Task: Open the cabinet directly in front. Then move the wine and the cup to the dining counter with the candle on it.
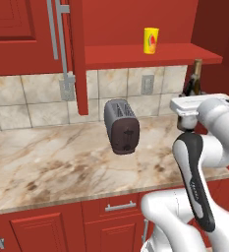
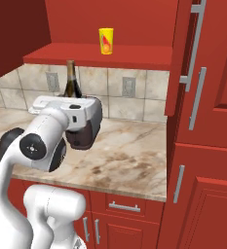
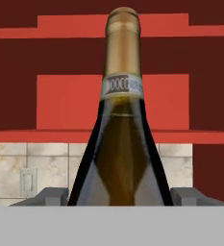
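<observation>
The wine (image 3: pixel 120 144), a dark bottle with a gold-foiled neck, stands upright right in front of the hand camera. My gripper (image 3: pixel 119 194) is shut on its wide body, one fingertip (image 3: pixel 51 194) against each side. From the base, the wine's neck (image 1: pixel 197 74) (image 2: pixel 71 78) sticks up behind my hand, below the shelf and in front of the tiles. The yellow cup (image 1: pixel 151 40) (image 2: pixel 105 41) stands on the red shelf (image 1: pixel 135 56) of the cabinet, whose doors (image 1: pixel 79 54) (image 2: pixel 180 58) are swung open. The dining counter and the candle are out of view.
A dark toaster (image 1: pixel 121 126) stands on the marbled worktop (image 1: pixel 62 162) left of my hand, with wall outlets (image 1: pixel 146 84) on the tiles behind. Red drawers and doors (image 1: pixel 113 209) run below the worktop. A tall red cabinet (image 2: pixel 207 170) closes off the right side.
</observation>
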